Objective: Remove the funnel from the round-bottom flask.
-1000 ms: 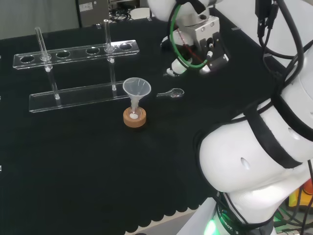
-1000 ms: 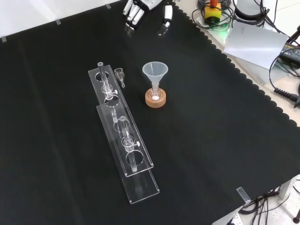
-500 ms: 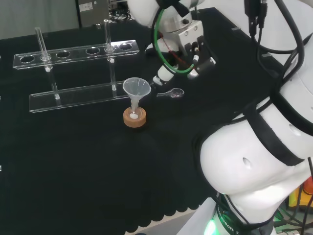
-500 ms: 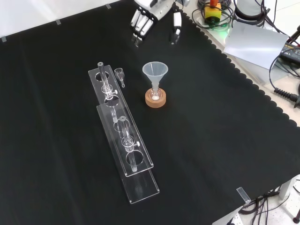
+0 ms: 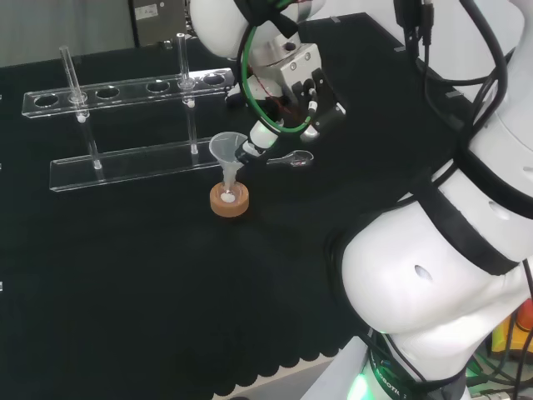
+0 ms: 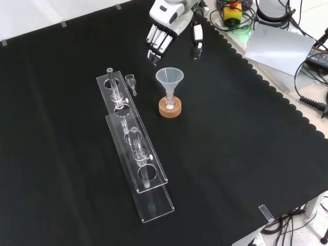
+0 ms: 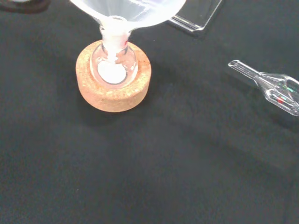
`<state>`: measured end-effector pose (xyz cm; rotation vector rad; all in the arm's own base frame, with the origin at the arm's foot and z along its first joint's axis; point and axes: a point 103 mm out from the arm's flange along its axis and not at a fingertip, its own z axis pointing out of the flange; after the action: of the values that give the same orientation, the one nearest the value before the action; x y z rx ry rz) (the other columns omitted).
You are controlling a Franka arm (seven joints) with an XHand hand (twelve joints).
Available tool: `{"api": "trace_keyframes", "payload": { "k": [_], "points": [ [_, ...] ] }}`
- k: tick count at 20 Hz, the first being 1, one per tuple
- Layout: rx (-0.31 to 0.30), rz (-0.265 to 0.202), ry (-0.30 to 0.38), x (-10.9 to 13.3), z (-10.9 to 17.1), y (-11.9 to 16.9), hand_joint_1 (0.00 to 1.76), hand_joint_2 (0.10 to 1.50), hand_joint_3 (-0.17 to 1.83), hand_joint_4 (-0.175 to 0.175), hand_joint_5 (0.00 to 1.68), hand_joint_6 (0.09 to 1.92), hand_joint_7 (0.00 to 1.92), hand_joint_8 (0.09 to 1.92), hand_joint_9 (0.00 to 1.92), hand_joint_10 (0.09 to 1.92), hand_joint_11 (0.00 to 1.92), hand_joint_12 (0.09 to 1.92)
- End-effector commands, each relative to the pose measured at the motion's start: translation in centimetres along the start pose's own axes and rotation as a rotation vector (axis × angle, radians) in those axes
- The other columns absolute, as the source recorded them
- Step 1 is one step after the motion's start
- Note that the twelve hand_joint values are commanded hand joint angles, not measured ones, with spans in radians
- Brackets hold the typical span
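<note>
I see the funnel (image 6: 169, 78) seated in the flask (image 7: 113, 62) on its cork ring (image 6: 169, 107), centre of the front view, white powder in the flask's bottom. My robot hand (image 6: 165, 25) hangs above it in that frame, fingers straight and spread, holding nothing.

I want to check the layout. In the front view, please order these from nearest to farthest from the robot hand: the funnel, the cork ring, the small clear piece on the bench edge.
From the robot hand:
1. Funnel, just below it.
2. Cork ring, under the flask, lower still.
3. Small clear piece, far off at the lower right edge.
</note>
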<state>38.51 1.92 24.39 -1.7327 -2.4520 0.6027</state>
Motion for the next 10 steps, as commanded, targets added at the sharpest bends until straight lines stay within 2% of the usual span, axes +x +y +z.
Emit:
{"api": "trace_keyframes", "payload": {
  "k": [1, 5, 10],
  "points": [
    [0.016, -0.019, -0.021, 0.6, 0.1, 0.8, 0.52, 0.67, 0.3, -0.052, 0.0, 0.09, 0.0, 0.23, 0.38, 0.09, 0.39, 1.38],
    [0.026, -0.029, -0.019, 0.8, 0.7, 1.3, 0.5, 0.68, 0.25, -0.052, 0.0, 0.09, 0.0, 0.09, 0.33, 0.09, 0.36, 1.41],
    [0.039, -0.039, -0.021, 0.9, 1.5, 2.2, 0.5, 0.7, 0.21, -0.049, 0.0, 0.09, 0.0, 0.09, 0.29, 0.09, 0.32, 1.43]
  ]
}}
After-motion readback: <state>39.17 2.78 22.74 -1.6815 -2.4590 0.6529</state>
